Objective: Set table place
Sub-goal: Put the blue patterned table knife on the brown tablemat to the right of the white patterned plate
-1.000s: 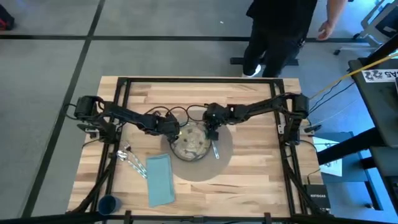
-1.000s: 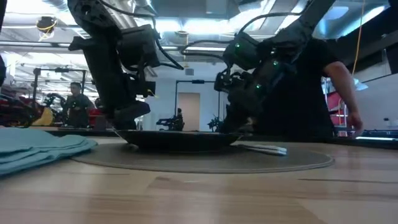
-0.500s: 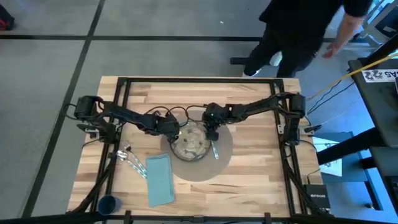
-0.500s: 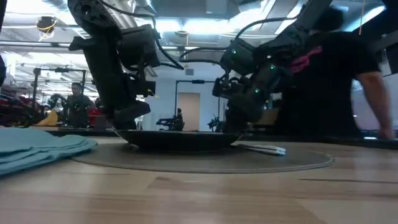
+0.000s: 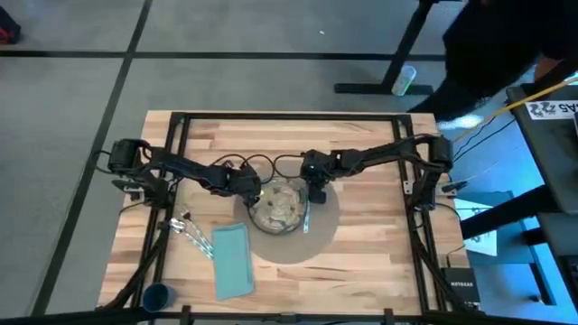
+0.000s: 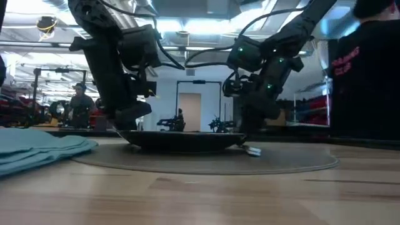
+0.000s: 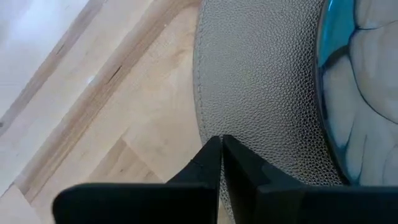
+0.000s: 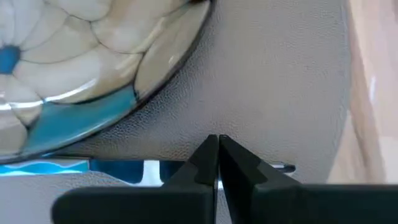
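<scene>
By the table's (image 5: 361,262) front left corner wait the cup (image 5: 157,295), napkin (image 5: 232,260) and two utensils (image 5: 191,232). The left gripper (image 5: 252,193), fingers pressed together, sits at the plate's (image 5: 276,206) left rim; the right gripper (image 5: 315,192), also pressed together, nudges the knife (image 5: 306,218) on the placemat (image 5: 318,236). Setting looks under halfway

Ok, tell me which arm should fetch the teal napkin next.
Left, probably. The napkin lies on the left arm's side of the table, nearer the left gripper. The right gripper sits beyond the plate and would have to cross it.
</scene>
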{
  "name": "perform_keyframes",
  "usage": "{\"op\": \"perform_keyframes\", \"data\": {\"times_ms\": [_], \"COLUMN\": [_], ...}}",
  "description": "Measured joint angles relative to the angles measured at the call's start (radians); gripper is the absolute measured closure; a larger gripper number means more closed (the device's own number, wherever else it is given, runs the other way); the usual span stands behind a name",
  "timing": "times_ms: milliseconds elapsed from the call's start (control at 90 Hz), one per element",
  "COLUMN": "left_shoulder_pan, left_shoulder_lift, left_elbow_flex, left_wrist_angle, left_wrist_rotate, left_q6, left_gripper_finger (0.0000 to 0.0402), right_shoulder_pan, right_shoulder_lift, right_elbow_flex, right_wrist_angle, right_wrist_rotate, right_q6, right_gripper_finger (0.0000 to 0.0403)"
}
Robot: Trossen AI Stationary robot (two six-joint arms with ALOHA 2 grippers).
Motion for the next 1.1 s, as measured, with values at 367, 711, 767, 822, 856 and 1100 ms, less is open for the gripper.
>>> {"op": "perform_keyframes", "data": {"times_ms": [367,711,767,822,856,1100], "left_shoulder_pan": [0.0,0.0,0.0,0.0,0.0,0.002], "left_shoulder_lift": [0.0,0.0,0.0,0.0,0.0,0.0], "left_elbow_flex": [0.0,0.0,0.0,0.0,0.0,-0.001], "left_wrist_angle": [-0.005,-0.006,-0.006,-0.007,-0.007,-0.007], "left_wrist_rotate": [0.0,0.0,0.0,-0.001,-0.002,-0.002], "left_q6": [-0.006,-0.008,-0.008,-0.012,-0.012,-0.012], "left_gripper_finger": [0.0402,0.0402,0.0402,0.0402,0.0402,0.0402], "right_shoulder_pan": [0.032,0.283,0.301,0.317,0.325,0.348], "right_shoulder_lift": [-0.076,-0.063,-0.063,-0.061,-0.055,-0.043], "right_elbow_flex": [-0.001,-0.002,-0.002,-0.002,-0.002,-0.002], "right_wrist_angle": [-0.049,-0.074,-0.057,-0.035,-0.015,0.005], "right_wrist_rotate": [-0.085,0.001,0.01,0.014,0.017,0.026], "right_q6": [-0.033,0.018,0.033,0.048,0.05,0.077], "right_gripper_finger": [0.0403,0.0403,0.0403,0.0403,0.0403,0.0403]}}
